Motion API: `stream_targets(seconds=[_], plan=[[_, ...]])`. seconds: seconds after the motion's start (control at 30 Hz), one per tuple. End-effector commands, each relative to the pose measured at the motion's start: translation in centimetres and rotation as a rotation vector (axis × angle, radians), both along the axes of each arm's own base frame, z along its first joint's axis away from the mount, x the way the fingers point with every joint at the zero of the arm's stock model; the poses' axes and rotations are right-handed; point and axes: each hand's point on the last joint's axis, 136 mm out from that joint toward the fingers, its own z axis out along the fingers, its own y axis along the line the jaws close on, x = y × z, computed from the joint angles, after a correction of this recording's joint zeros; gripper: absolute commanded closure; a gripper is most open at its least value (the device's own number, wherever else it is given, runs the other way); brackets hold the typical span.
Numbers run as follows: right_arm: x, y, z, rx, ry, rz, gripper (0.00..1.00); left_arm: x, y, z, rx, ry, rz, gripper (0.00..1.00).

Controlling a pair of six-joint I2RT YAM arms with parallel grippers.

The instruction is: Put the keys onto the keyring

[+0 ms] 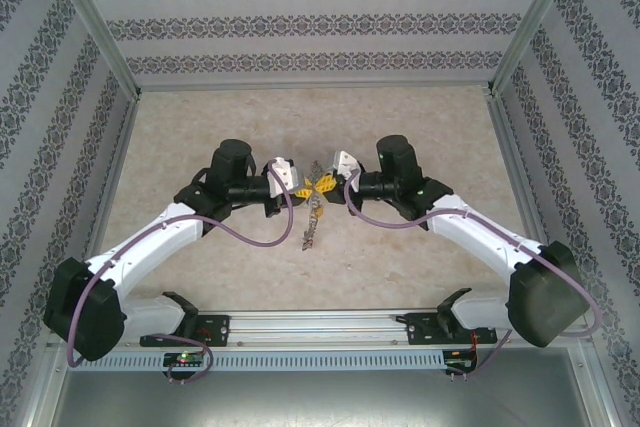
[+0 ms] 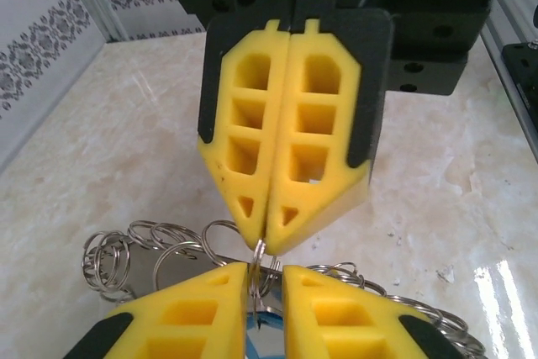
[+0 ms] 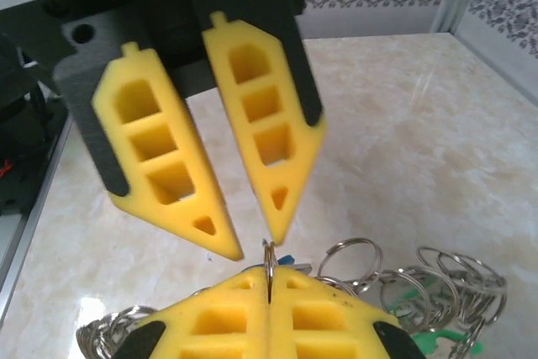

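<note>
Still early days: right fingers (image 3: 227, 321) clenched on a thin ring (image 3: 269, 262), left fingers (image 3: 168, 166) parted beside it. Can't tell if any keys (image 1: 312, 229) are threaded.

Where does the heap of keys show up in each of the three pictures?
Top external: heap of keys at picture centre, mid-table.
Left wrist: heap of keys along the bottom, either side of the left fingers.
Right wrist: heap of keys along the bottom, mostly right of the right fingers.
Shared landmark: thin ring pinched upright by the right fingers.
</note>
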Motion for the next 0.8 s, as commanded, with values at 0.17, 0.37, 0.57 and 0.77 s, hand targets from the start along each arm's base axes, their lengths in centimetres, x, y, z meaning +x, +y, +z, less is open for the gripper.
stream_targets(seconds=[0.17, 0.37, 0.57, 0.77], plan=[[0.7, -0.1, 5.5, 0.193, -0.065, -0.058, 1.00, 0.7, -0.4, 1.3, -0.064, -0.018, -0.006, 0.83], [1.6, -0.6, 6.7, 0.266, -0.059, -0.130, 1.00, 0.8, -0.6, 1.6, -0.070, -0.021, -0.012, 0.83], [3.6, -2.3, 8.1, 0.465, -0.036, -0.312, 1.00, 0.8, -0.6, 1.5, -0.104, -0.004, 0.000, 0.84], [3.1, -1.1, 8.1, 0.485, -0.023, -0.303, 1.00, 0.8, -0.7, 1.5, -0.131, 0.009, 0.008, 0.84]])
